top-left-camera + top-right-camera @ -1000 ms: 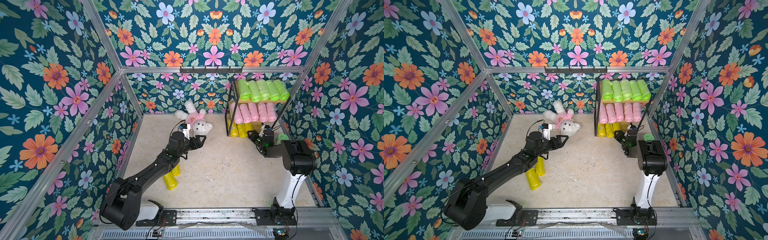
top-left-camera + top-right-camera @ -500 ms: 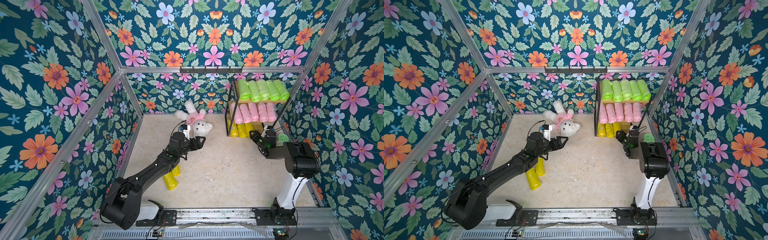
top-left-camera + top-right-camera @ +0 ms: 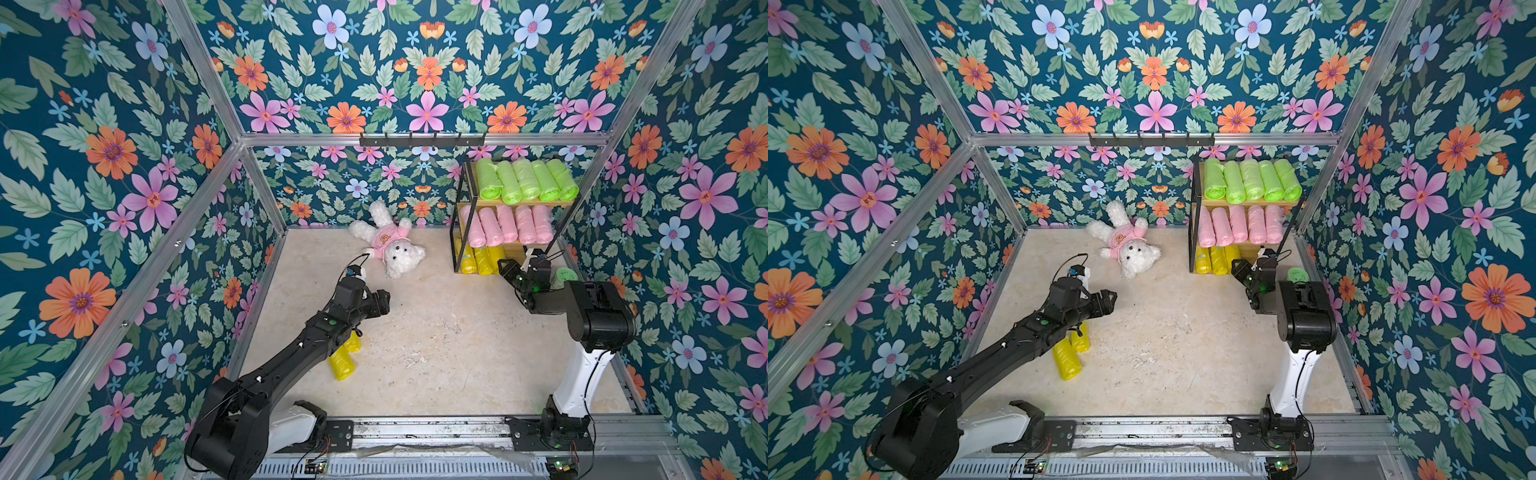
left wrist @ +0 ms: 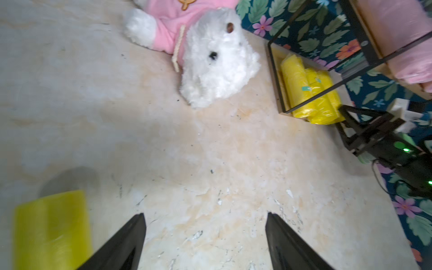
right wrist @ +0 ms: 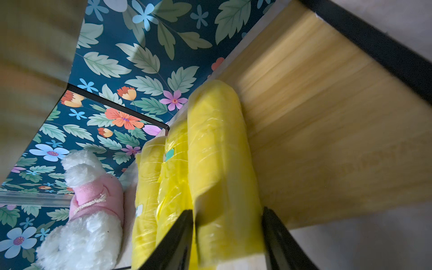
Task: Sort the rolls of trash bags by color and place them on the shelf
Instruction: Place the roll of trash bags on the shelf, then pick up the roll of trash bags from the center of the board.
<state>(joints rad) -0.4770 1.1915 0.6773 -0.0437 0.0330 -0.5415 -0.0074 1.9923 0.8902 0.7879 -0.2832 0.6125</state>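
Note:
The shelf point(image 3: 523, 203) stands at the back right; it carries several lime green rolls point(image 3: 525, 180) on top, several pink rolls point(image 3: 509, 224) on the middle tier and yellow rolls point(image 3: 478, 259) on the bottom tier. My right gripper point(image 5: 228, 210) reaches to the bottom board point(image 5: 327, 128), shut on a yellow roll point(image 5: 219, 152) that lies on it beside two others point(image 5: 149, 175). In a top view the right gripper point(image 3: 502, 262) sits at the shelf's foot. Two yellow rolls point(image 3: 343, 361) lie on the floor, partly under my left arm. The left gripper point(image 3: 384, 301) hovers open and empty; one floor roll point(image 4: 51, 229) shows beside it.
A white teddy in a pink shirt point(image 3: 392, 249) lies on the floor left of the shelf. A small pale-green jar point(image 3: 565, 275) stands by the right wall behind the right arm. A black hook rail point(image 3: 422, 141) hangs on the back wall.
The left gripper has closed a little and drawn back a little from the teddy. The right gripper has edged closer to the shelf's bottom tier with the yellow roll.

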